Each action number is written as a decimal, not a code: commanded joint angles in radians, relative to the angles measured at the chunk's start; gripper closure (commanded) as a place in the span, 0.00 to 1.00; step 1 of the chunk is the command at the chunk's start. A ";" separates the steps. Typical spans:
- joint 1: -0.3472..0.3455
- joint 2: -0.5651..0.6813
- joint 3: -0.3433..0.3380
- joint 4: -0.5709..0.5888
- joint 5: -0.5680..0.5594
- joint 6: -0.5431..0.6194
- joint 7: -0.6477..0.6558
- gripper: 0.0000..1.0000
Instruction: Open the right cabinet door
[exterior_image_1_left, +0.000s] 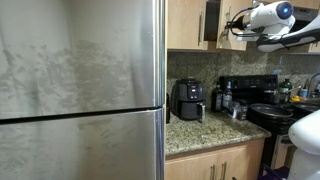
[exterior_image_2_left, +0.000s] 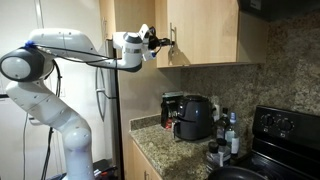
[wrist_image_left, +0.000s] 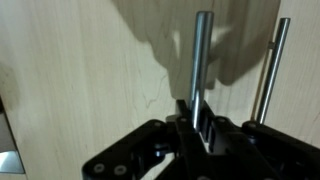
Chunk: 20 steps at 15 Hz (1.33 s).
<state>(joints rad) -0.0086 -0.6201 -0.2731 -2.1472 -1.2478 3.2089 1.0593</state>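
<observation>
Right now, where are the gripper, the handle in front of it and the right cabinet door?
gripper (wrist_image_left: 201, 112): wrist view, midway between its fingertips.
handle (wrist_image_left: 203, 55): wrist view, middle of the silver bar's shaft.
right cabinet door (exterior_image_2_left: 212, 30): in an exterior view, bare wood in the panel's middle.

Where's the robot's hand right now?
In both exterior views the hand is up high at the wooden cabinet doors; the wrist view shows it straddling a silver handle.
</observation>
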 joint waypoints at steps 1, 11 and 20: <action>0.005 -0.210 -0.049 -0.151 0.014 -0.170 -0.081 1.00; -0.190 -0.455 0.004 -0.269 0.663 -0.326 -0.696 0.99; -0.395 -0.383 -0.137 -0.199 0.758 -0.307 -1.039 1.00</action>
<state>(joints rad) -0.3008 -1.0953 -0.3283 -2.4066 -0.5298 2.8606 0.1692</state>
